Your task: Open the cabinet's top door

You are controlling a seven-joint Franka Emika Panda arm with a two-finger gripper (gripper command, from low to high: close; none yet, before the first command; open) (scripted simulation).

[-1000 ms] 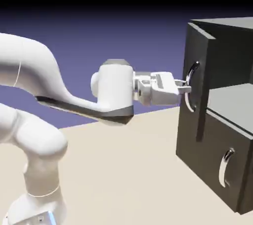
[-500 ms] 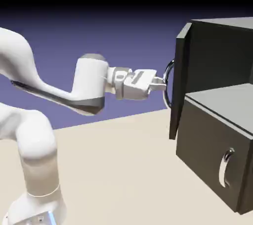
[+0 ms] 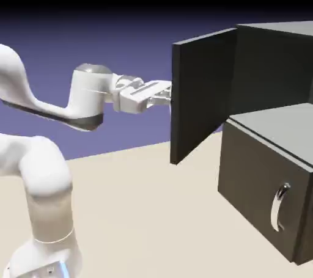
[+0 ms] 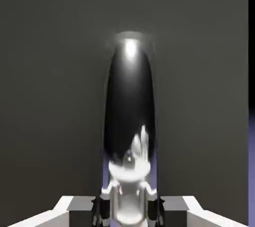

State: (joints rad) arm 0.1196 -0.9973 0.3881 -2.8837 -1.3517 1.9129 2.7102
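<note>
The dark charcoal cabinet point(image 3: 272, 57) stands at the exterior view's right. Its top door point(image 3: 202, 96) is swung well out from the front, showing its inner face. My gripper point(image 3: 167, 96) meets the door's far side, where the handle is hidden in this view. In the hand view the curved silver handle point(image 4: 129, 101) runs up the middle against the dark door panel point(image 4: 50, 96). My gripper point(image 4: 128, 211) is shut on the handle's middle, its fingers pressed against both sides.
The lower panel point(image 3: 254, 197) stays closed, its silver handle point(image 3: 280, 207) facing out. The arm stretches level from the left above the beige table point(image 3: 147, 209). Blue-violet backdrop shows past the door's edge point(image 4: 251, 161).
The top door has swung from partly open to wide open. My gripper moved left and slightly up with the handle, and the arm drew back toward the left.
</note>
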